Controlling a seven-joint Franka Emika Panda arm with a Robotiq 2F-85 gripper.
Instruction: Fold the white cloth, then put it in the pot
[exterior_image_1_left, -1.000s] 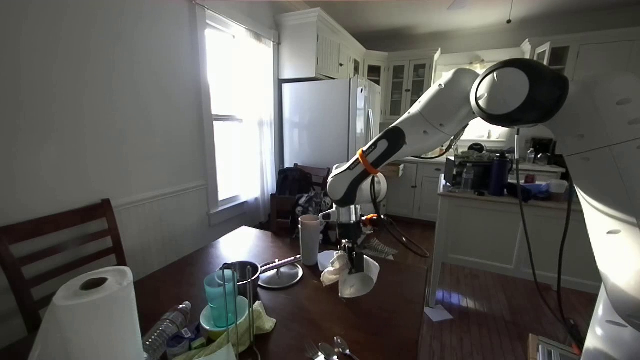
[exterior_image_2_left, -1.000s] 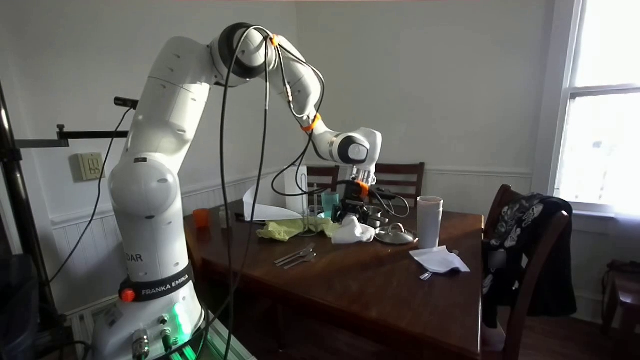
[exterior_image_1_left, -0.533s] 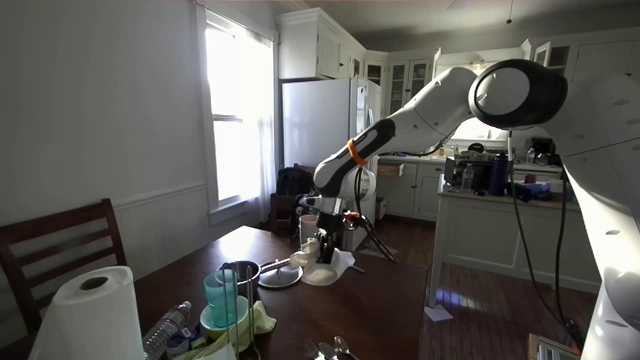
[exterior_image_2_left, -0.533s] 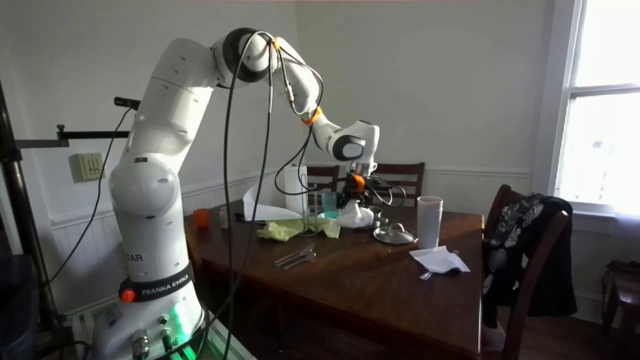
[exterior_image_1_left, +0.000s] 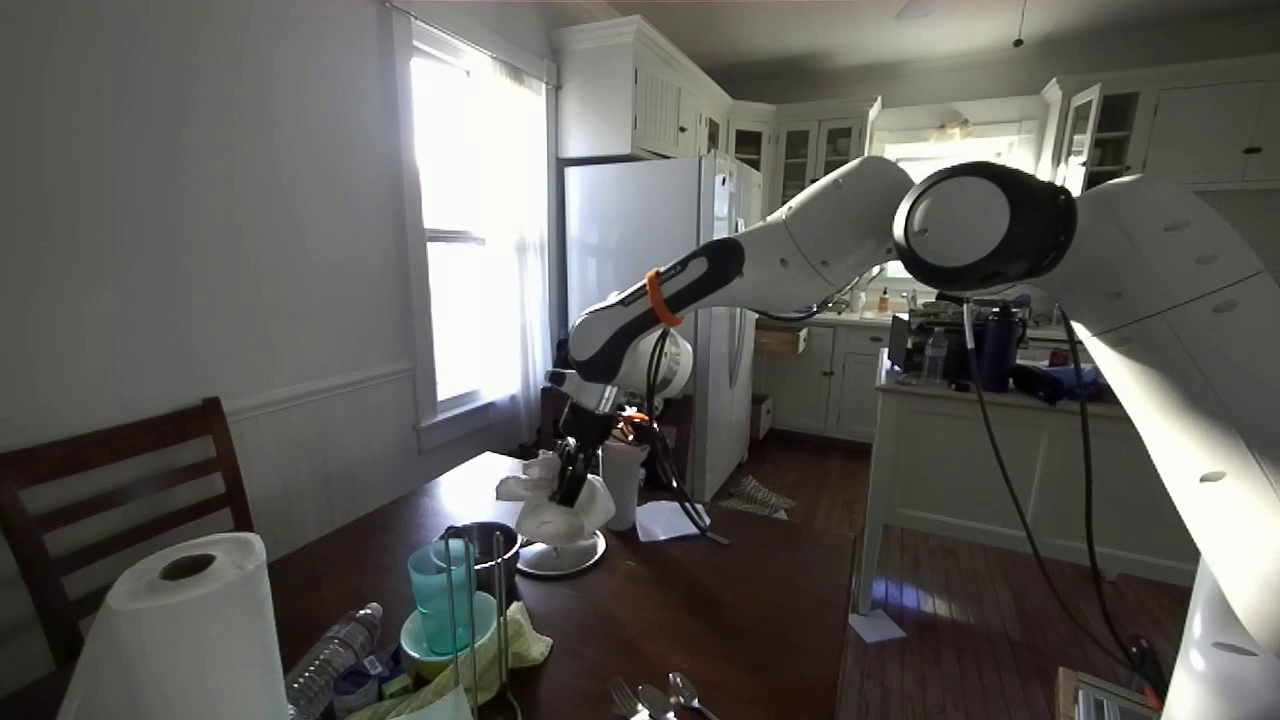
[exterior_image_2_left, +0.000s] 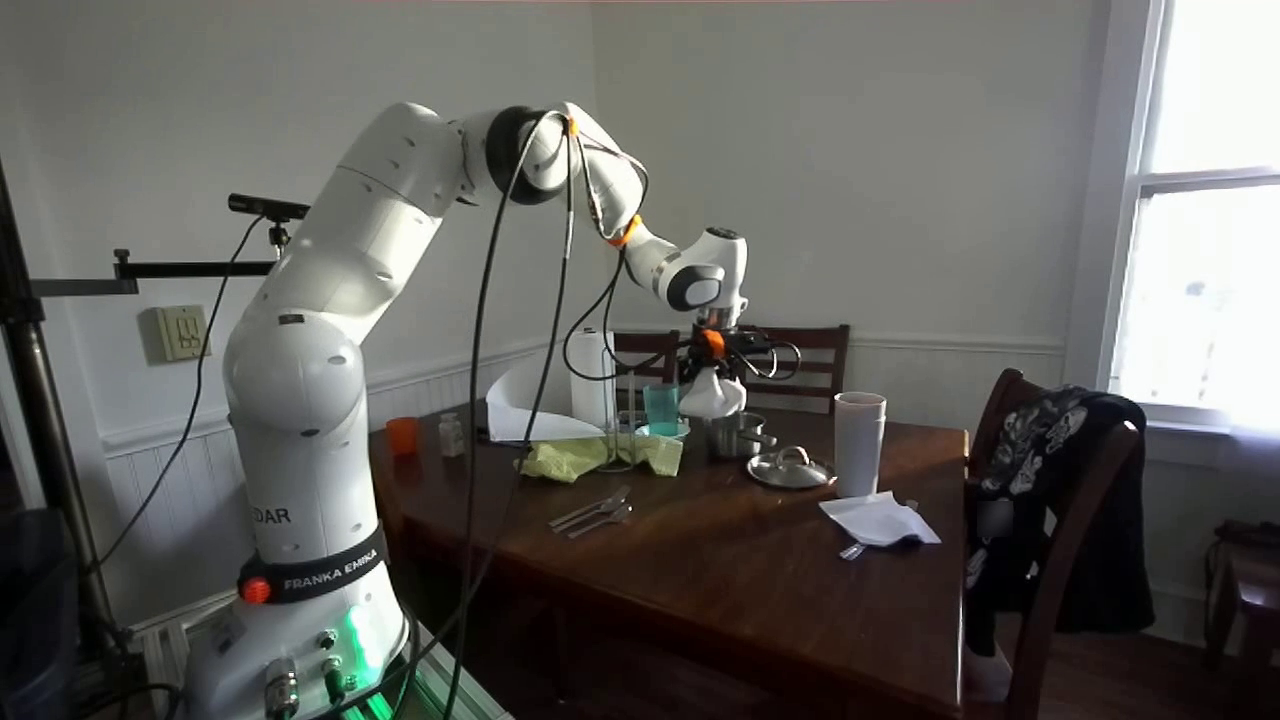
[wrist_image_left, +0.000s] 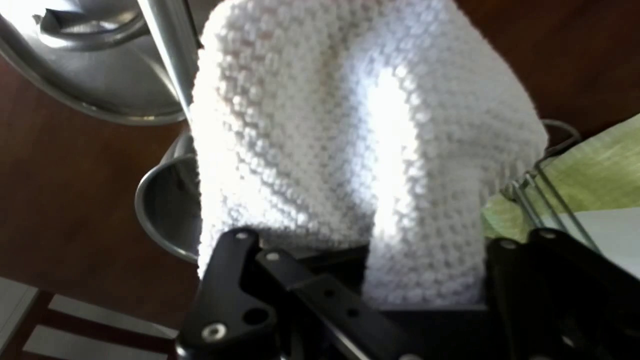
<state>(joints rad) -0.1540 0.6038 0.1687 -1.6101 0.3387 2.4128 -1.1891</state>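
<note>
Cloth (wrist_image_left: 340, 135) aloft, bunched; whether it counts as folded, we cannot tell. The gripper (exterior_image_1_left: 570, 490) pinches it between its fingers, much of it bulging past the tips. Wrist view: pot (wrist_image_left: 162, 210) lower down, its mouth peeking out at the cloth's left edge, partly hidden. We judge a slight sideways shift, then lowering. Lid (exterior_image_2_left: 790, 470) off, on the table (exterior_image_2_left: 700, 560) near the pot.

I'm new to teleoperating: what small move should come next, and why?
Probably ease the gripper sideways to centre the white cloth over the pot: the cloth hangs raised, but in the wrist view the open pot shows to one side, partly behind it.
</note>
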